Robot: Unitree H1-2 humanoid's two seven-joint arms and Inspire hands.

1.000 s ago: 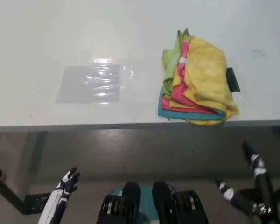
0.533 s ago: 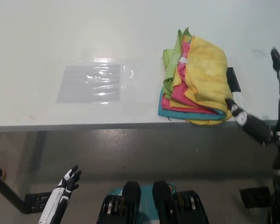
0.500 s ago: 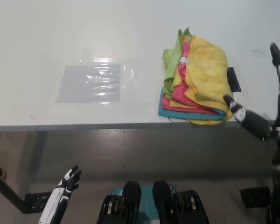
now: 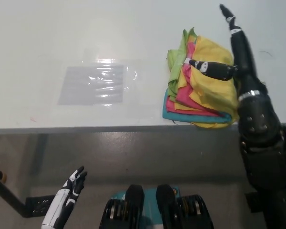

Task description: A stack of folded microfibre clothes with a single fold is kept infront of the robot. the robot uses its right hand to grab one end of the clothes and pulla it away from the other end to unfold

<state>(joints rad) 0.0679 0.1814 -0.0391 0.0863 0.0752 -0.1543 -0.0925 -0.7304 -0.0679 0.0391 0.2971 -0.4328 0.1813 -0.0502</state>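
Cloth stack (image 4: 200, 90) sits on the white table (image 4: 86, 38), right of centre, its near edge close to the table's front edge. Yellow cloth (image 4: 212, 78) on top, pink, green and teal layers showing at the left and front sides. Right hand (image 4: 231, 52) is over the stack, black arm coming in from the bottom right. Fingers spread wide, one pointing away past the far edge, another lying across the yellow top toward the left side; nothing gripped yet. Left hand (image 4: 72, 187) hangs low at lower left below the table, fingers apart, empty.

Risks, judged from this pose: layers are bunched and uneven at the left edge, so a pinch there probably catches several cloths at once and drags the whole pile instead of opening one. A shallow pinch on the soft yellow top likely slips off. Stack is near the front edge, so a pull toward the robot could tip it off the table. Clear plastic sheet (image 4: 95, 85) lies well apart on the left, likely no interference.
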